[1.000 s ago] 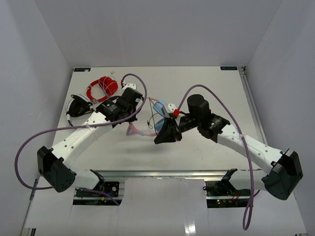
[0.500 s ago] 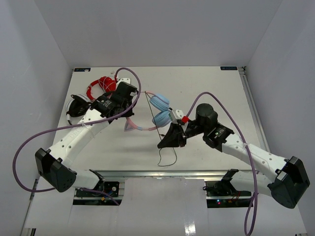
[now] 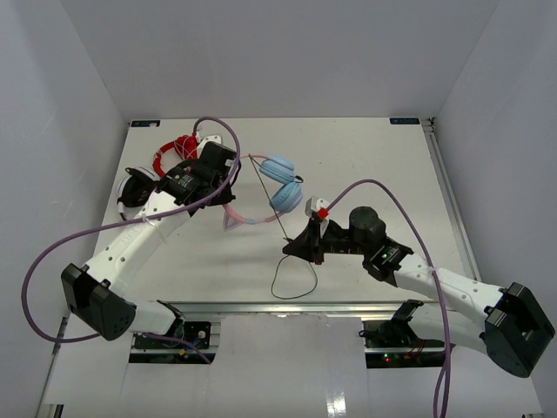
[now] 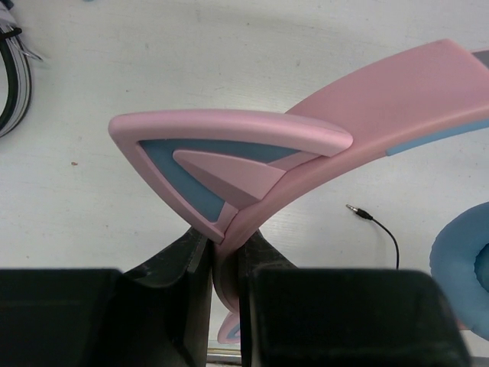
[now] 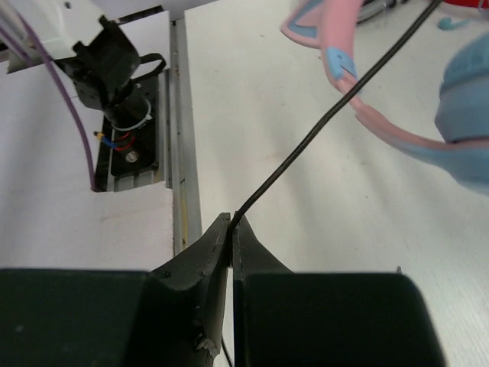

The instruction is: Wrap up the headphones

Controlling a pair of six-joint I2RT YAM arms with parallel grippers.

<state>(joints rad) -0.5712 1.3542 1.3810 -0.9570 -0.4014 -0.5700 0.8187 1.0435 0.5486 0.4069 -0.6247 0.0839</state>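
The headphones have light-blue earcups and a pink headband with cat ears. They are held up above the table's middle. My left gripper is shut on the headband next to a cat ear. My right gripper is shut on the thin dark cable, which runs taut from the earcups to the jaws. The cable's slack end loops on the table. Its plug lies on the table in the left wrist view. An earcup shows at the right wrist view's edge.
Red headphones lie at the back left. Black-and-white headphones lie at the left, partly under my left arm. The table's front edge with its metal rail is just beside my right gripper.
My right gripper has moved down and shut on the cable, which runs taut. My left gripper has moved the headphones toward the back left. The earcups have shifted with it.
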